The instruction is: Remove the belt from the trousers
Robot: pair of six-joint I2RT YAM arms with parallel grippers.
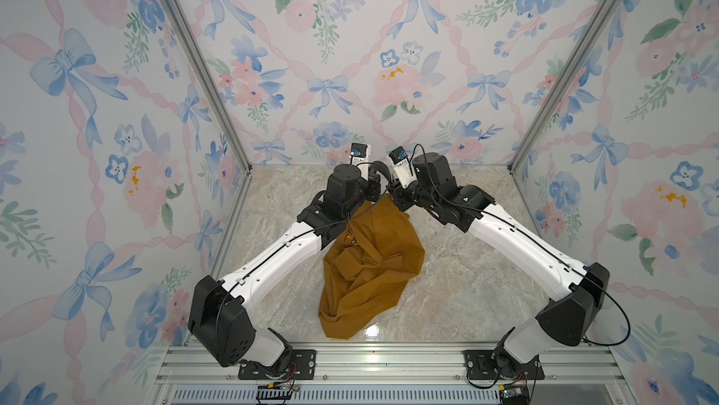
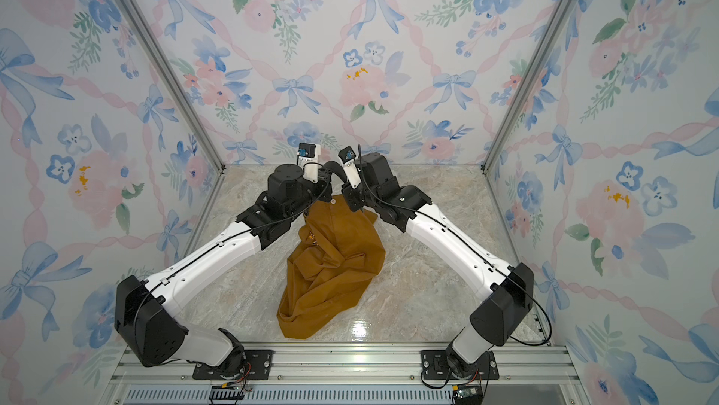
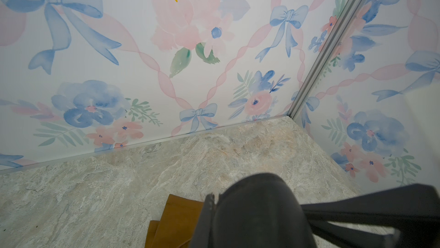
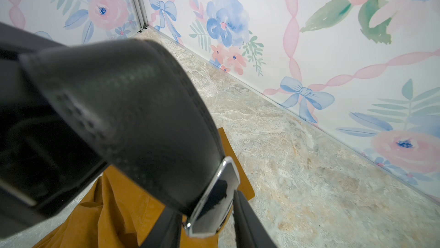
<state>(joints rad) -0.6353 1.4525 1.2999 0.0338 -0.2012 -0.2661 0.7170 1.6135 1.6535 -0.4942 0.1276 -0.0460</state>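
Observation:
The mustard trousers [image 1: 369, 263] lie crumpled in the middle of the marble table, and their far end is pulled up to a point between both arms. The black belt [image 1: 379, 167] arches between the two grippers in both top views. In the left wrist view my left gripper [image 3: 214, 199] is shut, with the belt's strap [image 3: 257, 211] bulging straight out of it over the trousers [image 3: 176, 220]. In the right wrist view my right gripper [image 4: 209, 223] is closing on the belt's silver buckle [image 4: 214, 196], one finger on each side. The strap [image 4: 133, 106] curves up from there.
The flowered back wall [image 1: 350, 72] stands close behind both grippers. Aluminium posts [image 1: 249, 167] mark the far corners. Both arms meet over the far middle of the marble tabletop [image 1: 467, 286]. A metal rail [image 1: 389, 360] runs along the front edge.

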